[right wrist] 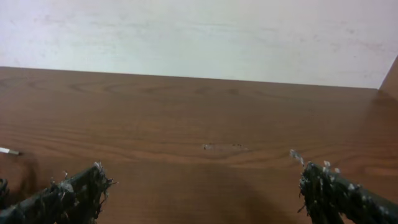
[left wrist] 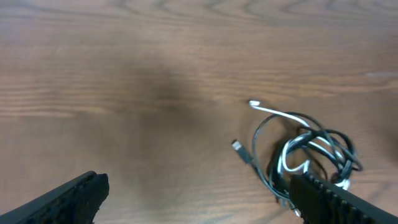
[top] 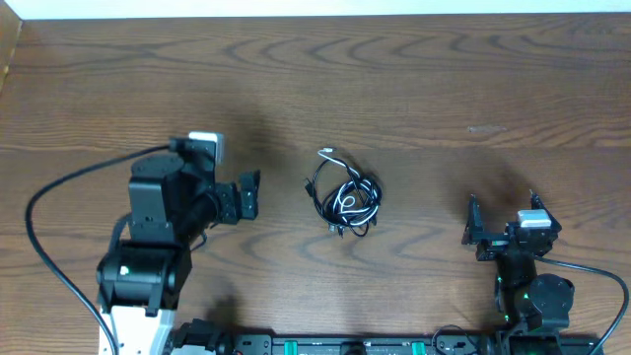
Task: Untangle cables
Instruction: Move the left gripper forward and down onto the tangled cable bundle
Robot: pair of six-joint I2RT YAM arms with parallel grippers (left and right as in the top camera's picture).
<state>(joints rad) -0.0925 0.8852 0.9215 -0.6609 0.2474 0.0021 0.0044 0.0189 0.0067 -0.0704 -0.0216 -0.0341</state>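
The cables (top: 347, 197) lie bunched in a small tangle at the middle of the table: black loops around one white cord, with plug ends sticking out to the upper left. My left gripper (top: 248, 194) is open just left of the bunch, a short gap away. In the left wrist view the cables (left wrist: 308, 149) sit ahead to the right, partly behind the right finger, and the left gripper (left wrist: 202, 202) holds nothing. My right gripper (top: 502, 209) is open well to the right of the bunch. In the right wrist view the right gripper (right wrist: 205, 194) frames bare wood.
The wooden table (top: 414, 89) stretches back to a pale wall (right wrist: 199, 31). A small scuff mark (right wrist: 221, 147) lies ahead of the right gripper. A thick black arm cable (top: 44, 207) loops at the left. One white plug tip (right wrist: 7, 150) shows at the right wrist view's left edge.
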